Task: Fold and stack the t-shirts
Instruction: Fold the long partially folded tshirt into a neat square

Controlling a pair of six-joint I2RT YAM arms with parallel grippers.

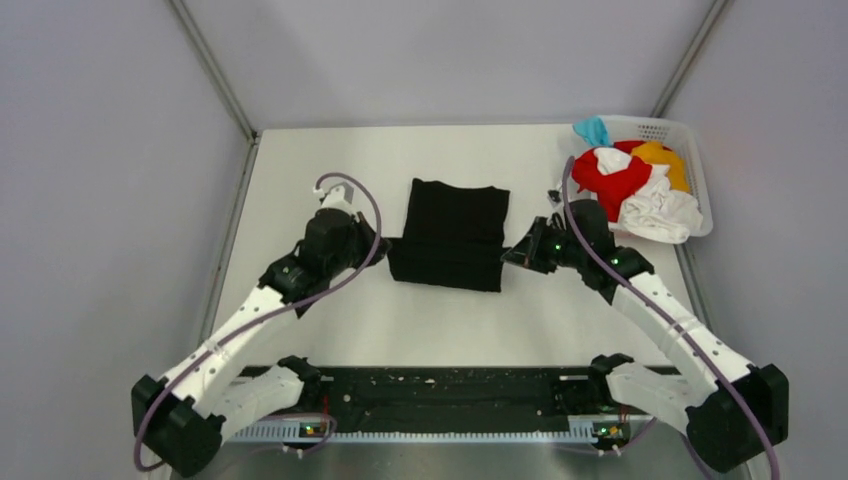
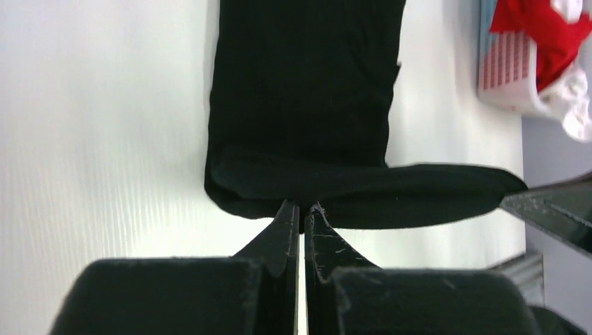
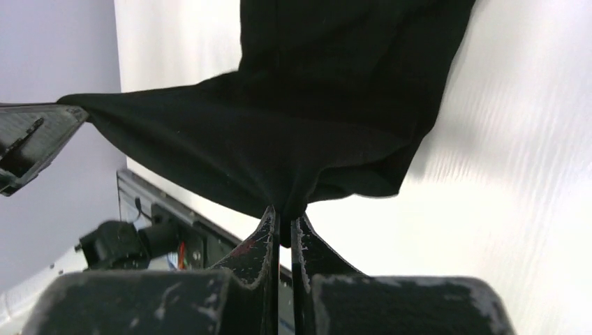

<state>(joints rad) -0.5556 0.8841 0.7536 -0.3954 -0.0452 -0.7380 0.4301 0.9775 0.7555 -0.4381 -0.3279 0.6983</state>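
Observation:
The black t-shirt (image 1: 452, 232) lies partly folded at the table's middle. Its near edge is lifted and stretched between both grippers. My left gripper (image 1: 381, 243) is shut on the shirt's left near edge; in the left wrist view the left gripper (image 2: 303, 209) pinches the black cloth (image 2: 307, 105). My right gripper (image 1: 508, 257) is shut on the right near edge; in the right wrist view the right gripper (image 3: 285, 216) grips the cloth (image 3: 314, 125). Red (image 1: 605, 180), white (image 1: 660, 212), orange-yellow (image 1: 662, 155) and light blue (image 1: 592, 129) shirts lie heaped at the back right.
The white lattice basket (image 1: 695, 150) holds the heap at the back right corner; it also shows in the left wrist view (image 2: 506, 70). A black rail (image 1: 440, 395) runs along the near edge between the arm bases. Grey walls close the table's sides.

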